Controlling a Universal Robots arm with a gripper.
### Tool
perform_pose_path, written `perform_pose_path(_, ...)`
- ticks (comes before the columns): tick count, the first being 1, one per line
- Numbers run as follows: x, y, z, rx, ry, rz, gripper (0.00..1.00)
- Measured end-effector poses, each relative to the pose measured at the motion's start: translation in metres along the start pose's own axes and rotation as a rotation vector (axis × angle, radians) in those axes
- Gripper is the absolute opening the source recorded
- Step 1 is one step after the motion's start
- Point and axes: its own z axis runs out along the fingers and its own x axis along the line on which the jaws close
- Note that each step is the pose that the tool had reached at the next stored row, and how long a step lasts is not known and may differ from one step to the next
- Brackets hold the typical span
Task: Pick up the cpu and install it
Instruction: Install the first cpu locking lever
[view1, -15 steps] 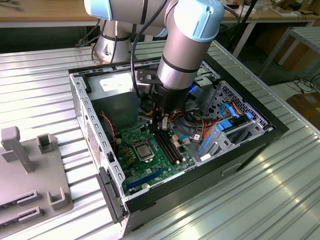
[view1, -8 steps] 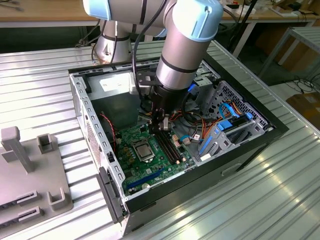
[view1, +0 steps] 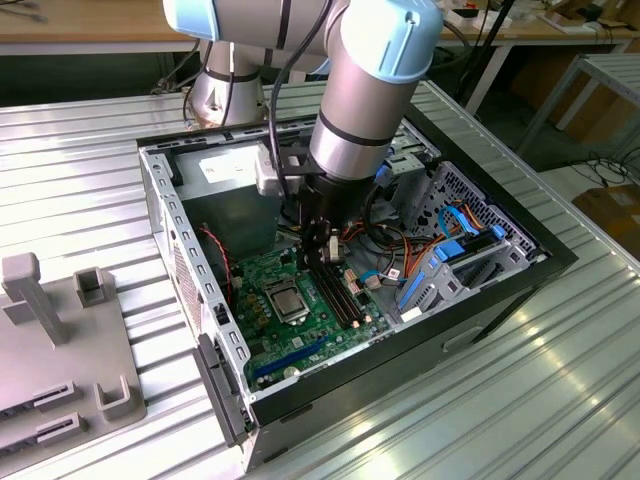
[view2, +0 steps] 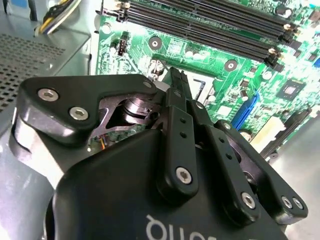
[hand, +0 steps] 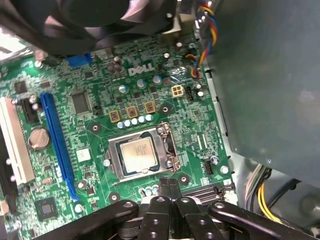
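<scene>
The cpu (hand: 138, 152) is a small silver-grey square lying flat inside the black-framed socket (hand: 168, 146) on the green motherboard (hand: 100, 135). In the exterior view the cpu (view1: 286, 298) shows in the middle of the motherboard (view1: 320, 335), inside the open computer case. My gripper (hand: 169, 184) hovers over the board just beside the socket, apart from the cpu. Its two black fingers are pressed together with nothing between them. The second wrist view shows the gripper (view2: 176, 75) shut above the board, and the exterior view shows the gripper (view1: 322, 255) reaching down into the case.
Black memory slots (view1: 335, 290) run alongside the socket. A blue slot (hand: 57, 140) and a coin battery (hand: 39, 138) sit farther off. Coloured cables (view1: 440, 240) and blue drive brackets crowd the exterior view's right. Case walls (view1: 170, 230) ring the board. A grey fixture (view1: 60, 350) stands outside.
</scene>
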Motion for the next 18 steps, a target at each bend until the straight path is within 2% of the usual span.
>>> perform_pose_path(5, 0.0008, 0.0009, 0.0002, 0.0018, 0.0031, -0.063, 0.11)
perform_pose_path(11, 0.0048, 0.0018, 0.0003, 0.003, 0.0058, -0.107, 0.11)
perform_pose_path(14, 0.0065, 0.0014, 0.0007, 0.0041, 0.0098, -0.128, 0.11)
perform_pose_path(18, 0.0067, 0.0012, 0.0014, 0.006, 0.0141, -0.184, 0.11)
